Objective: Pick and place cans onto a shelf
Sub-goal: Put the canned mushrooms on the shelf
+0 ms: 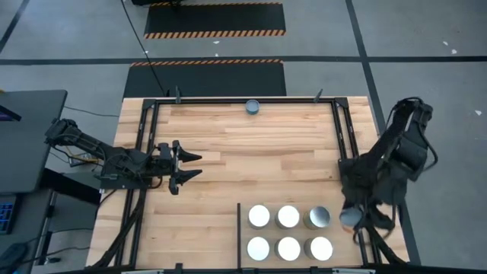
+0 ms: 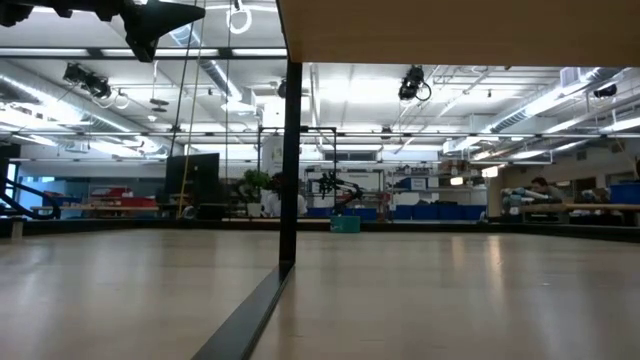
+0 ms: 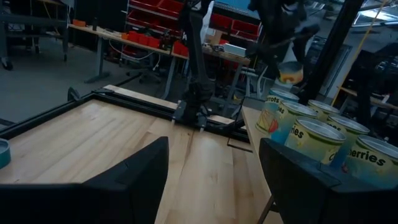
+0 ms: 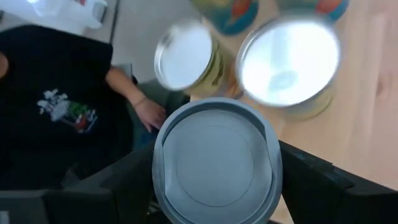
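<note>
Right hand (image 1: 351, 218) grips can (image 4: 214, 158) (beside shelf (image 1: 241, 236)).

We see six cans (image 1: 289, 232) standing in two rows of three on the shelf (image 1: 240, 236) at the table's (image 1: 251, 152) near right. A seventh can (image 1: 349, 218) sits just right of them, in the right gripper (image 1: 351, 221). One lone can (image 1: 253, 107) stands at the far edge.

Bright, even overhead light; glare on can lids (image 4: 289, 59), right-wrist background blurred.
</note>
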`<state>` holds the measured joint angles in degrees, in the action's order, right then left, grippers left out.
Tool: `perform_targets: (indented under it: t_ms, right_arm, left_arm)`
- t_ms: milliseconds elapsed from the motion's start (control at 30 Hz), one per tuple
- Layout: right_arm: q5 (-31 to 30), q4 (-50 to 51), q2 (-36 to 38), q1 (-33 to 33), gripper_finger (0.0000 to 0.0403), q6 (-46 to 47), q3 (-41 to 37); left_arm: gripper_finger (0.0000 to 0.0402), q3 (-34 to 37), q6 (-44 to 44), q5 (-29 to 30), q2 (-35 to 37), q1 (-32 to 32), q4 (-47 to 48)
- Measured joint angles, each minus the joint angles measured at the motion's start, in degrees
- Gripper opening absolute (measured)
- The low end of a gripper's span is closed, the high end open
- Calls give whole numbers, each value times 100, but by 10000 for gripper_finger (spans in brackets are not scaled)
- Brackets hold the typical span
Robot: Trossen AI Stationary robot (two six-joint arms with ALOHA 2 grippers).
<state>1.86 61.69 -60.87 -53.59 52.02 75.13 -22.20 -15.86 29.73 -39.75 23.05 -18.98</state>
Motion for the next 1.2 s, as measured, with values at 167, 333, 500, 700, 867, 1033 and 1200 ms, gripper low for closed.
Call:
perform_targets:
  t_ms: [167, 333, 500, 700, 867, 1033, 1200]
  right_arm:
    - [-358, 0, -452, -667, 295, 556, 0]
    - [-1099, -13, -840, -1295, 295, 876, 0]
    - [-1800, -13, -1186, -1742, 295, 1223, 0]
    - [-2440, -36, -1549, -2263, 296, 1246, 0]
    - [-2630, -128, -1894, -2327, 299, 1121, 0]
    - [-2529, -536, -2263, -2332, 300, 359, 0]
    - [-2501, -730, -2557, -2305, 301, -383, 0]
  left_arm:
    - [256, 2, -1, -2, 0, 0, 0]
    - [256, 2, 0, -2, 0, 0, 0]
    - [256, 2, 0, 0, 0, 0, 0]
    - [256, 2, -2, 0, 0, 0, 0]
    - [256, 2, -2, 0, 0, 0, 0]
    - [256, 2, 0, 0, 0, 0, 0]
    - [256, 2, 1, 0, 0, 0, 0]
